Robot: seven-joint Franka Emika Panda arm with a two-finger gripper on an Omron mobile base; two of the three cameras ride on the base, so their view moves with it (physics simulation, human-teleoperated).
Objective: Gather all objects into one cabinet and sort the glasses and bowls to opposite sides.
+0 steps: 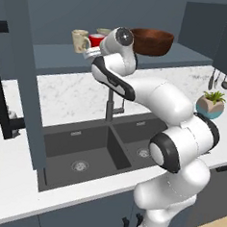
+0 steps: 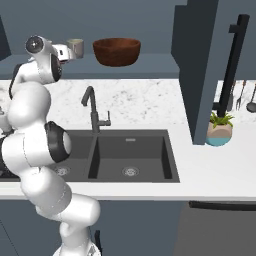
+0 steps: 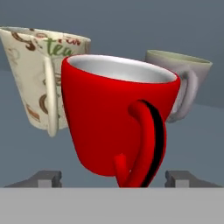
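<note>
**Red mug set among the others on the cabinet shelf; pincer spread wide either side of it**

Hand view: the pincer (image 3: 112, 179) stood wide open, its two grey tips low at 7 and 5 o'clock with the red mug (image 3: 114, 118) between them. No pad was seen touching the mug wall, so I judged it not gripped. The mug's handle faced the camera, at 6 o'clock of its body; its mouth pointed up, long axis roughly upright but tilted with the hand's roll.

The cream mug (image 3: 41, 81) sat just beside the red one at about 10 o'clock, the grey-beige mug (image 3: 186, 83) behind at 2 o'clock. Whether they touched could not be told.

Left base view: the three mugs clustered on the shelf of the cabinet (image 1: 62, 58), with the dark brown bowl (image 1: 151, 41) at 3 o'clock from them, well apart on the same shelf. The arm reached up over the sink (image 1: 90, 154) and faucet (image 1: 110, 105).

Judgement: everything appeared gathered in one cabinet, mugs on one side and bowl on the other. The next move turned on the mug lying dead ahead between the tips; the pincer would need to back straight out along its own axis, away from the handle, so neither tip clipped the mug or nudged its neighbours.
</note>
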